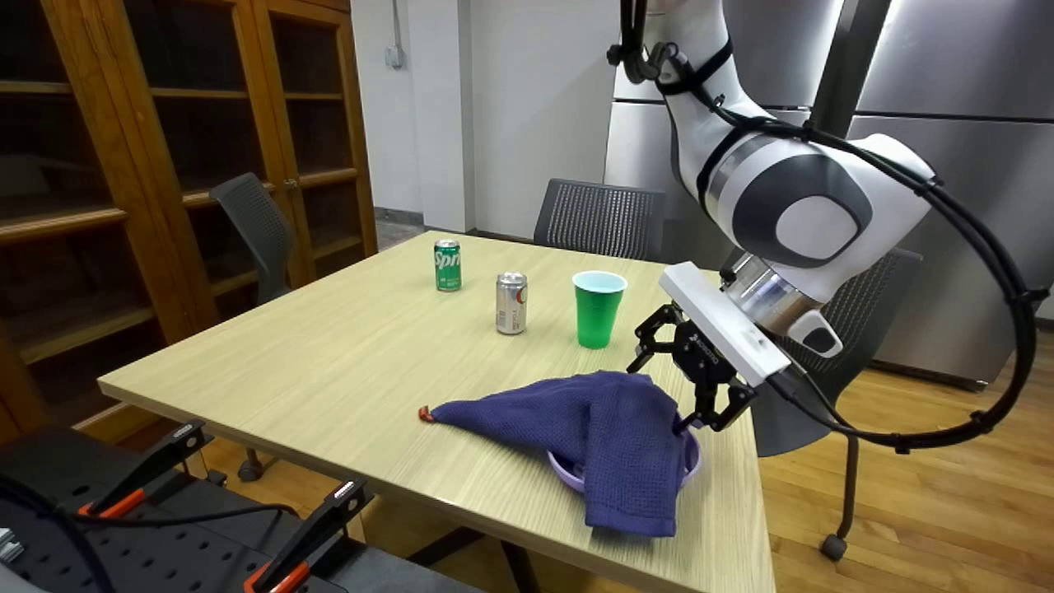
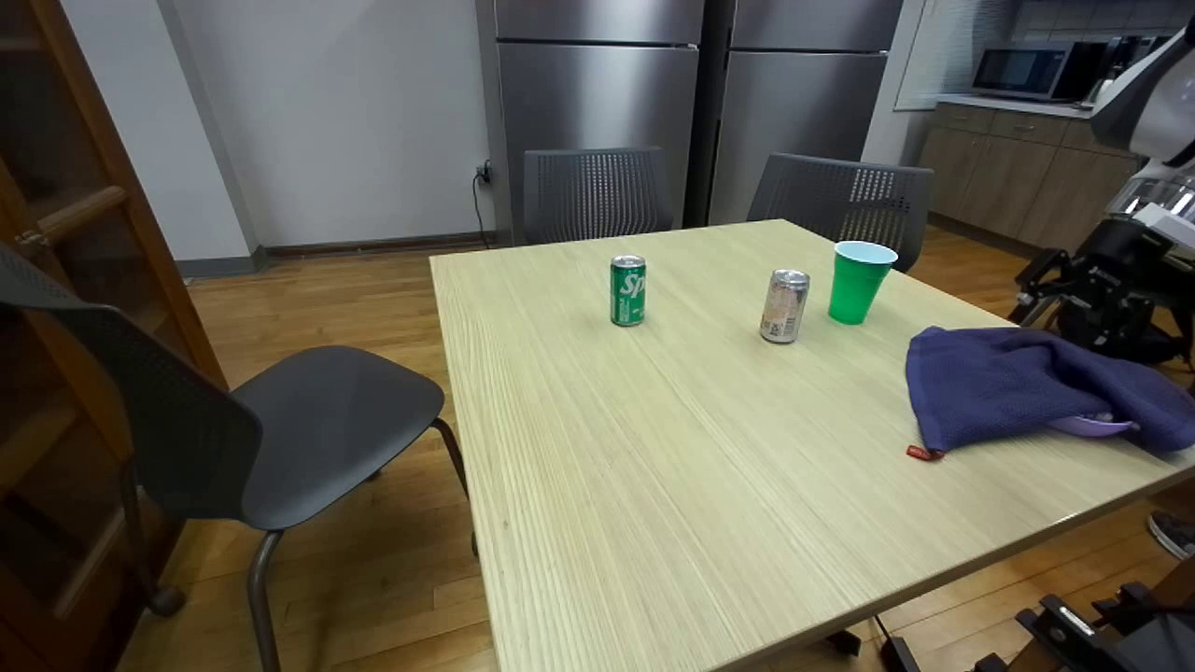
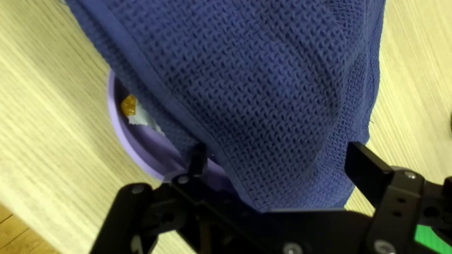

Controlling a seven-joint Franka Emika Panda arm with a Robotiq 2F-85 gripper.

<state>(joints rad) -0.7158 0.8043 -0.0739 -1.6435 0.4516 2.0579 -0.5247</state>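
A dark blue woven towel (image 1: 634,469) (image 2: 1018,383) (image 3: 247,88) lies draped over a light purple bowl (image 1: 694,461) (image 2: 1092,427) (image 3: 120,128), hiding most of it. Inside the bowl's uncovered part, the wrist view shows an orange-and-whitish item (image 3: 136,111). My gripper (image 1: 656,399) (image 3: 276,150) is tilted, right at the towel's edge, its jaws wide apart. One finger (image 3: 198,158) reaches over the bowl by the towel's hem; the opposite finger (image 3: 369,173) stands past the towel's far side. Towel lies between them, ungripped; whether either finger touches it I cannot tell.
A green cup (image 1: 594,313) (image 2: 854,289) stands near the gripper. Farther along the table (image 1: 329,362) are a silver can (image 1: 510,305) (image 2: 784,306) and a green Sprite can (image 1: 447,265) (image 2: 627,291). A small red piece (image 1: 425,414) (image 2: 924,454) sits at the towel's corner. Chairs surround the table.
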